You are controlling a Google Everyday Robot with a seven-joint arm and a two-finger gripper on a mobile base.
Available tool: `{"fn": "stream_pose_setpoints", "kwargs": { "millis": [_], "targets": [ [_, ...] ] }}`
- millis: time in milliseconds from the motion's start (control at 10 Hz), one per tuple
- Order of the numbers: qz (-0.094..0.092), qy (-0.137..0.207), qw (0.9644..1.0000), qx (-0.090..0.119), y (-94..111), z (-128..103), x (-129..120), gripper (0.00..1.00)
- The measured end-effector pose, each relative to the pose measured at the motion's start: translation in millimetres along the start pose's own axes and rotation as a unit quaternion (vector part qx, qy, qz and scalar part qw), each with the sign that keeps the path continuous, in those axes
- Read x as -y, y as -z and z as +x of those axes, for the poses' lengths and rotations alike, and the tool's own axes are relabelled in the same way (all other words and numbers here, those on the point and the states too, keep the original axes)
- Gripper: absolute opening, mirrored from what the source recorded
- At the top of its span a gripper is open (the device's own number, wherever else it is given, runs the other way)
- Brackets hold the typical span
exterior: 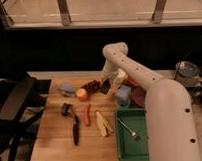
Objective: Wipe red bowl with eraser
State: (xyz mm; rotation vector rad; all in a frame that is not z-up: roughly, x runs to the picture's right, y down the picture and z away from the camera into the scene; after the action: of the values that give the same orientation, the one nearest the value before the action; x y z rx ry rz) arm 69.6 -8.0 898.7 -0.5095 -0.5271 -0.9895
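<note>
While reaching in from the right across the far middle of the wooden table [52,146], hanging the gripper [107,84] low, just right of the apple [82,94] and the dark reddish clump [92,86]. Pressing the jaws together and apparently pinching the eraser [104,88], the small black block showing at the tip. Being unable to tell whether clear of the wood or resting on it, and likewise unable to read the direction of its long side.

Looking for the red bowl [131,83] to the right of the gripper, at about the same depth on the table, near but not touching. Showing only as an orange-red sliver, with the white wrist and forearm crossing in front of most of it. Sitting just nearer than it: the purple bowl [139,97] and, left of that, a pale blue object [122,96], both crowding the near side of the path.

Judging the coming move as a short carry rightward, calling for lifting the block over the rim and lowering into the darker inside. Risking a drift toward the nearer, darker bowl, being the wrong one. Leaving the green tray [126,150] with its fork [128,129], the black-handled tool [75,130] and the small black round object [65,109] at the near side, well apart from all this
</note>
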Motion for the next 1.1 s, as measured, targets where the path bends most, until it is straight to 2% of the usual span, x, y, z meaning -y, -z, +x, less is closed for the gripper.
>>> {"fn": "stream_pose_setpoints", "kwargs": {
  "millis": [100,300,500,600,800,1000,1100],
  "targets": [
    [0.013,-0.020,0.9997,-0.011,26,18,-6,0.00],
    [0.027,-0.053,0.9977,-0.033,62,49,-20,0.00],
    [0.036,-0.104,0.9924,-0.055,95,84,-59,0.00],
    [0.038,-0.123,0.9901,-0.056,105,93,-74,0.00],
    [0.043,-0.133,0.9883,-0.060,110,99,-81,0.00],
    [0.040,-0.131,0.9886,-0.063,108,98,-80,0.00],
    [0.046,-0.131,0.9872,-0.078,104,96,-82,0.00]
  ]
}}
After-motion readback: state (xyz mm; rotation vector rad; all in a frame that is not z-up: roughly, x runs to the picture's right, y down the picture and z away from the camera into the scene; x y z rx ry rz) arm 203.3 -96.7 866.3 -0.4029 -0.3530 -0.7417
